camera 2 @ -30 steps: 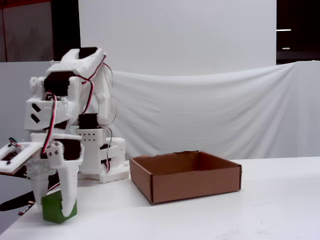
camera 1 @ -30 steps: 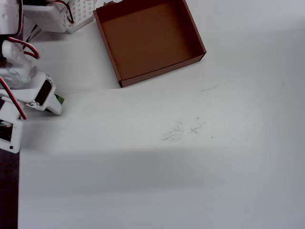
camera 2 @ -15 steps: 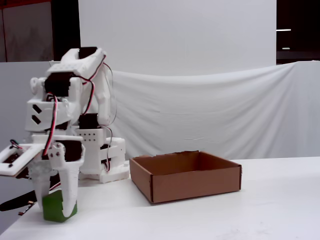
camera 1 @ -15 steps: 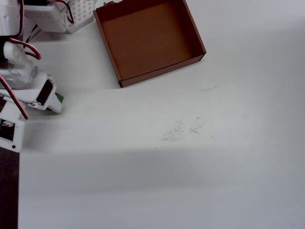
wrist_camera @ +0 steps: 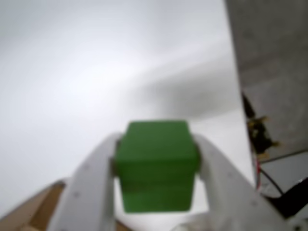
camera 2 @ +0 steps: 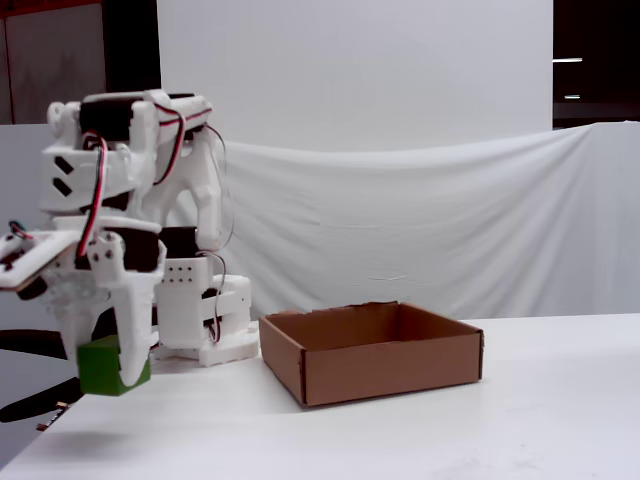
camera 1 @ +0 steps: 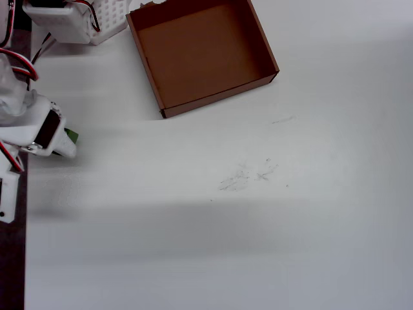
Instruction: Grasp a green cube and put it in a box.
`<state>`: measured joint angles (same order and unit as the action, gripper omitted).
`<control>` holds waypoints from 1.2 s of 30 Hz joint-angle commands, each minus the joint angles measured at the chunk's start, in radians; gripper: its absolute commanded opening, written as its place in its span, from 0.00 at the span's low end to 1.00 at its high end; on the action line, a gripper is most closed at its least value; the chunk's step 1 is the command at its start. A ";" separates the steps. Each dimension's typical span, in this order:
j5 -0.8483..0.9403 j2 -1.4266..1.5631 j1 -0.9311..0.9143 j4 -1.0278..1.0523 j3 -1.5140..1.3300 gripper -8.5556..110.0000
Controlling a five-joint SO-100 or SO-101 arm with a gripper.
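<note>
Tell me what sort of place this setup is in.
Probably a hobby or lab robotics bench. A white table is backed by a draped white sheet, and a white 3D-printed arm with exposed red wiring holds a green cube in its gripper beside a cardboard box.

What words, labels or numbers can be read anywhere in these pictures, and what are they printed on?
None: no view shows any readable text.
The green cube, held in the jaws of the gripper, has plain faces.
The box is bare brown card, with no print showing.
The white arm shows no legible marking.
The table carries only faint grey scuffs, not writing.
</note>
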<state>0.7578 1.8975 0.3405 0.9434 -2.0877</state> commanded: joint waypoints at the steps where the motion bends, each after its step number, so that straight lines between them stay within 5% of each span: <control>1: -0.003 0.048 0.046 0.071 0.147 0.19; 36: -0.313 -0.107 0.850 0.339 0.514 0.21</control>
<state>0.4633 1.7779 1.1428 1.2732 -1.6199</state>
